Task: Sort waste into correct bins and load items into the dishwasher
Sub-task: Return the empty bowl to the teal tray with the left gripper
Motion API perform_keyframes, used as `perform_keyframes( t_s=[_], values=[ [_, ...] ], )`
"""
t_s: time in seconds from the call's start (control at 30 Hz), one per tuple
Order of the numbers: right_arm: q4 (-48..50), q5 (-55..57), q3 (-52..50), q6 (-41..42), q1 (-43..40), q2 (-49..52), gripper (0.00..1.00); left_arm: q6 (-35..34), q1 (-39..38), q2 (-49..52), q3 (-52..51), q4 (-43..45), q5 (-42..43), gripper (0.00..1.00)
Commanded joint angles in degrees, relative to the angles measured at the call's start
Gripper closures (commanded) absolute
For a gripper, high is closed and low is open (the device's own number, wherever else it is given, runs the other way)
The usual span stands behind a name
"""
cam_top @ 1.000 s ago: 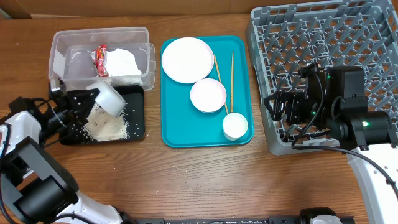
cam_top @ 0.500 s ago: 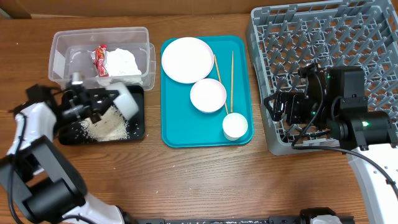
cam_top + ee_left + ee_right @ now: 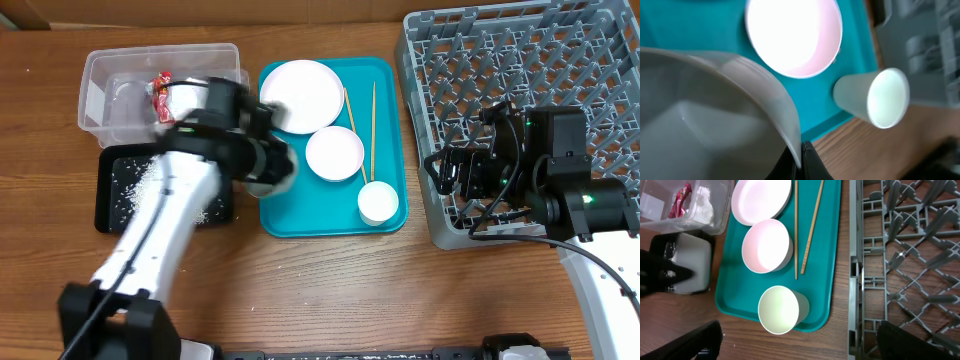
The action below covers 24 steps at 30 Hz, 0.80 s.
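Carriage of the grey-green bowl (image 3: 705, 115) matters: the left gripper (image 3: 801, 156) is clenched on its rim, above the left edge of the teal tray (image 3: 300, 215). Set it down on the front left of the tray; over the dish rack (image 3: 560, 60), the right gripper (image 3: 446, 172) hangs spread wide.

Robot lab test bench, staged as a dishwashing station. Plain wooden desk (image 3: 330, 290) with left arm (image 3: 160, 230) and right arm (image 3: 580, 200) mounted at it. Grey dish rack (image 3: 480, 60), teal tray (image 3: 310, 215) and clear plastic tub (image 3: 100, 75) sit straight on the wood. What looks like cardboard (image 3: 200, 10) runs along the back.
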Motion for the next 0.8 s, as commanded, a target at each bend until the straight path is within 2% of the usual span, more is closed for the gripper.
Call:
perform_keyframes(
  t_s=[0.0, 0.13, 0.3, 0.6, 0.77],
  values=[
    [0.57, -0.35, 1.01, 0.22, 0.17, 0.13, 0.00, -4.48, -8.61, 3.06, 0.33, -0.04, -16.00, 0.96],
    [0.70, -0.35, 1.01, 0.22, 0.17, 0.13, 0.00, -5.90, -14.21, 5.64, 0.33, -0.11, -19.56, 0.96],
    [0.55, -0.37, 1.01, 0.22, 0.17, 0.13, 0.00, -5.88, -17.46, 8.92, 0.33, 0.09, -21.88, 0.96],
    [0.55, -0.35, 1.01, 0.22, 0.17, 0.13, 0.00, -5.86, -17.59, 10.49, 0.35, 0.57, -22.03, 0.96],
    [1.31, -0.35, 1.01, 0.22, 0.17, 0.13, 0.00, -5.84, -17.57, 10.49, 1.16, 0.59, -19.76, 0.85]
  ],
)
